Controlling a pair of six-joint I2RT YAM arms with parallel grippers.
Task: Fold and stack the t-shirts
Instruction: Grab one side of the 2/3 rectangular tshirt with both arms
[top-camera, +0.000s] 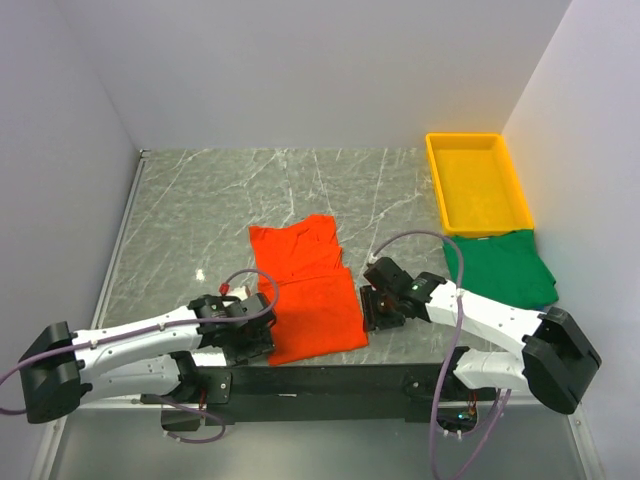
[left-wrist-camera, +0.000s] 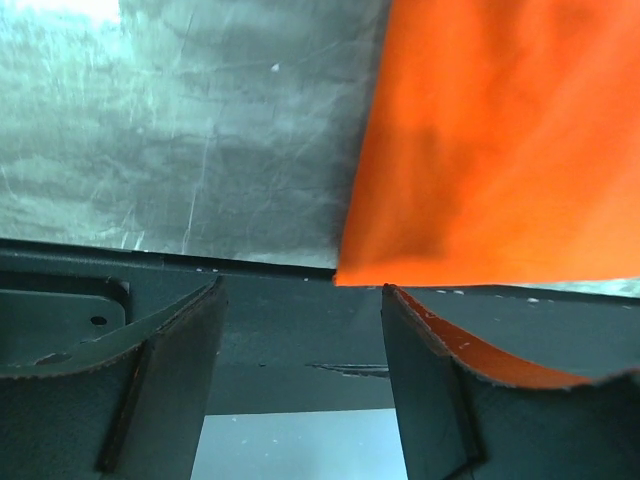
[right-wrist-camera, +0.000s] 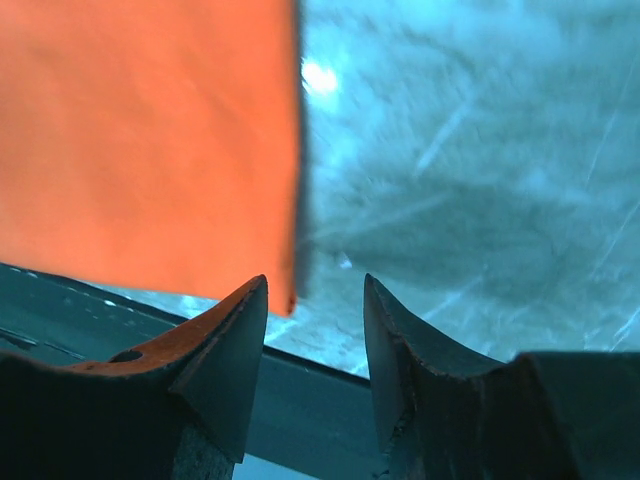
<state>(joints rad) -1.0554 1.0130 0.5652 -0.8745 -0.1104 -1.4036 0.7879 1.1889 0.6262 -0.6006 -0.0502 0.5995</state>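
On the tabletop, near its front edge and about in the middle, the orange shirt lies flat. It makes a long shape that runs away from the arms, with some wrinkles at its far end. We see both arms low at its near end, 1 on each side.

The left fingers are at the near left corner of the orange shirt. In the left wrist view these 2 fingers stand well apart with nothing between them. The corner of the shirt lies just ahead of the tips, closer to the right one. Under it runs the black strip of the front edge.

The right fingers are at the right edge of the orange shirt, near its near right corner. In the right wrist view they are also spread, with a narrower gap and nothing held. The shirt corner ends just right of the left tip, and grey tabletop shows ahead of the other tip. We cannot tell if any finger touches the cloth.

The green shirt lies at the right side of the tabletop, well apart from the orange one. It is just beside the near end of the yellow tray, which stands at the far right.
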